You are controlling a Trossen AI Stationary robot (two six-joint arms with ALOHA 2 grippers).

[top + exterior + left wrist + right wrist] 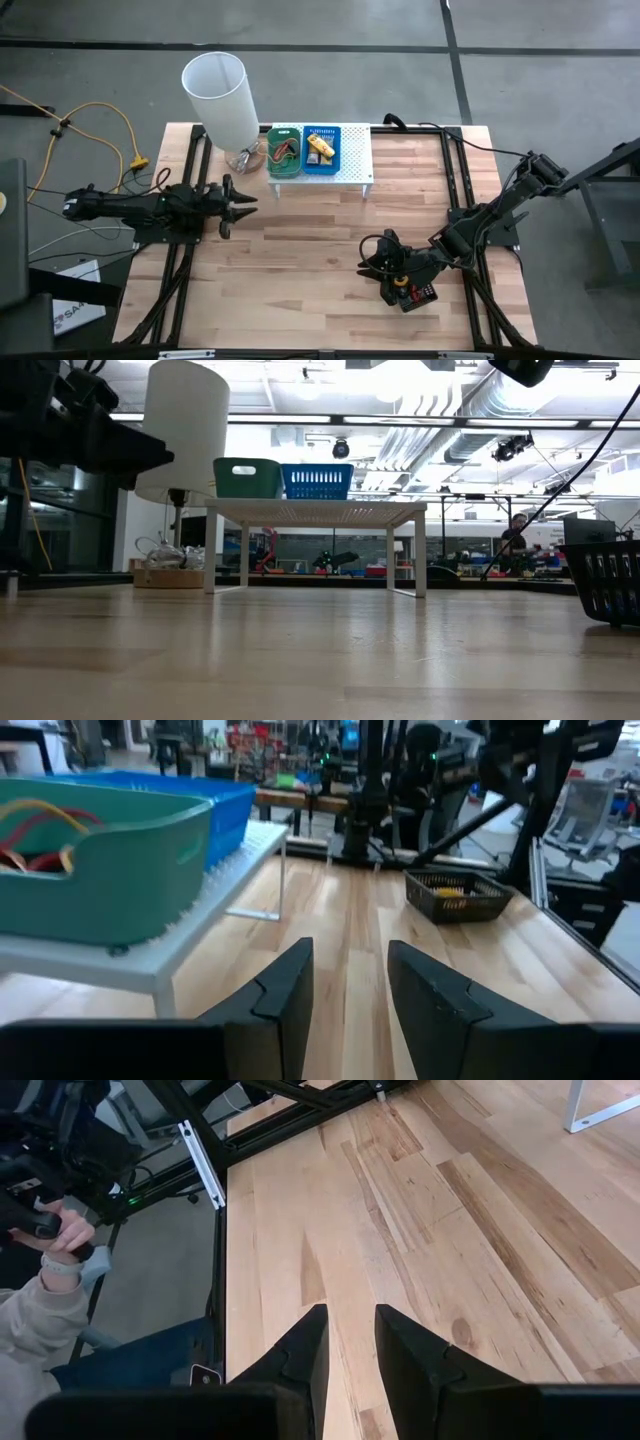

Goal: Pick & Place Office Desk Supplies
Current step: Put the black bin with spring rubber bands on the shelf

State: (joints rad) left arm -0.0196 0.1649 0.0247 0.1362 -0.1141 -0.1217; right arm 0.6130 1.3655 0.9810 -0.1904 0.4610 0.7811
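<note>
On the white perforated shelf [355,165] stand a green tray [285,152] with coloured rings [40,830] and a blue tray [322,148] with yellow-and-white blocks. A black tray [415,293] with red and yellow items rests on the table at the near right, partly under my right arm. My left gripper [243,205] hovers open and level at the table's left, pointing toward the right, with nothing between its fingers [285,990]. My right gripper [372,257] hangs open above bare wood beside the black tray, its fingers [305,1350] empty.
A white cylindrical lamp [222,98] stands at the far left beside the shelf, on a wooden base. Black frame rails [455,190] run along both sides of the table. Bare wood [300,270] lies between the arms. A person's hand [60,1230] shows beyond the table edge.
</note>
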